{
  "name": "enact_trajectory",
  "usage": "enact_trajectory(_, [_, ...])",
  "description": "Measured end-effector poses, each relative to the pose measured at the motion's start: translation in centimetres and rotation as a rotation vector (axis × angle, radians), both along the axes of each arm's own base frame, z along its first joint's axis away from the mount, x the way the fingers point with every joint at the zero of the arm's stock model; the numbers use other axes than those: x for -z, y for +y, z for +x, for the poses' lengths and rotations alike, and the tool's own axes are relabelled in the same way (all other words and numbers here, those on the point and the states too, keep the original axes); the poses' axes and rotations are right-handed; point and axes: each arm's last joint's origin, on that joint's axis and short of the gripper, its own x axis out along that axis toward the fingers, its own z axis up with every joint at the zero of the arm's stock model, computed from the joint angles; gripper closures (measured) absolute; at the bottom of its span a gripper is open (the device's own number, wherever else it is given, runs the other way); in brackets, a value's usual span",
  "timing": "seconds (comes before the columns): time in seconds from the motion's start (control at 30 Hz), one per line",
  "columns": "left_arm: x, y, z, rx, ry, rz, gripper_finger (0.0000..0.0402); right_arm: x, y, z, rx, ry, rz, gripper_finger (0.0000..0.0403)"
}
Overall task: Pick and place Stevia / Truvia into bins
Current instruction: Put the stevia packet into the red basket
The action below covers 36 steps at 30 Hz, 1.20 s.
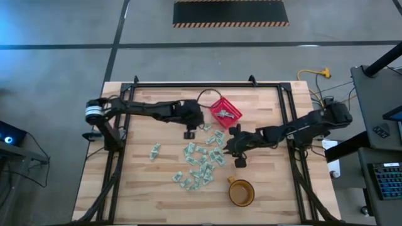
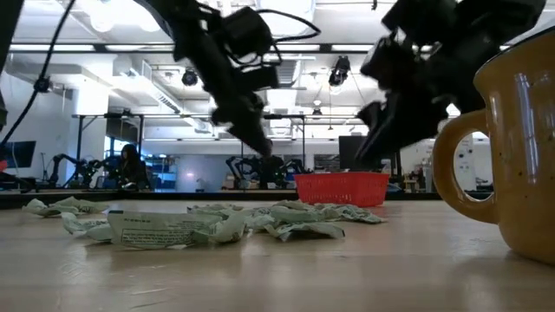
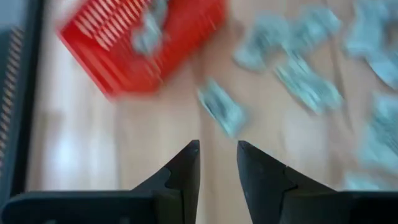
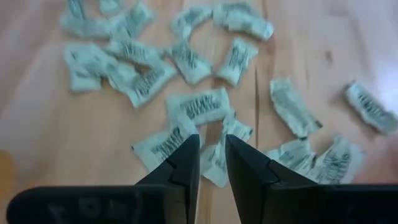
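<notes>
Tabletop [image 1: 132, 182]: pale wooden planks, filling the middle of the high view, with a dark frame along its edges.
Left arm: enters from the left of the high view and reaches toward the centre, just left of the red basket.
Right arm: comes in from the right of the high view, bent down toward the right edge of the sachet pile.
Amber mug [image 1: 241, 192]: lower centre-right of the high view, apart from the pile; in the low view it looms at the right edge, handle turned toward the basket.
Red basket [image 1: 226, 112]: upper centre of the high view; the high and left wrist views show sachets lying inside, which the low view hides behind its wall.
Stevia sachets [image 1: 200, 164]: scattered in a loose pile on the tabletop at centre; one lies alone to the left; the right wrist view shows their creases.
Left pincer [image 3: 217, 163]: fingers slightly apart with nothing between them, above bare wood near the basket.
Right pincer [image 4: 212, 155]: narrow gap between the fingers, holding nothing, over sachets at the pile's edge.
</notes>
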Motion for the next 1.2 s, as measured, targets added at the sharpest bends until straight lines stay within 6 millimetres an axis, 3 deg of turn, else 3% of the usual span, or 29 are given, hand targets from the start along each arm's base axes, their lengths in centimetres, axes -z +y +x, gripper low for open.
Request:
enact_trajectory(0.33, [-0.3,-3.2,-5.3,-0.023,-0.021,-0.076,0.0312,2.1,0.1,2.2,-0.011,0.077,-0.028,0.0335])
enact_trajectory(0.6, [-0.3,-3.8,-8.2,-0.06,-0.15,-0.104,0.0312,2.9,-0.9,3.4,0.028,0.137,-0.03,0.0334])
enact_trajectory(1.2, [-0.1,-3.9,-9.1,-0.059,-0.204,-0.104,0.0312,3.3,-1.3,3.2,0.128,0.211,0.038,0.0345])
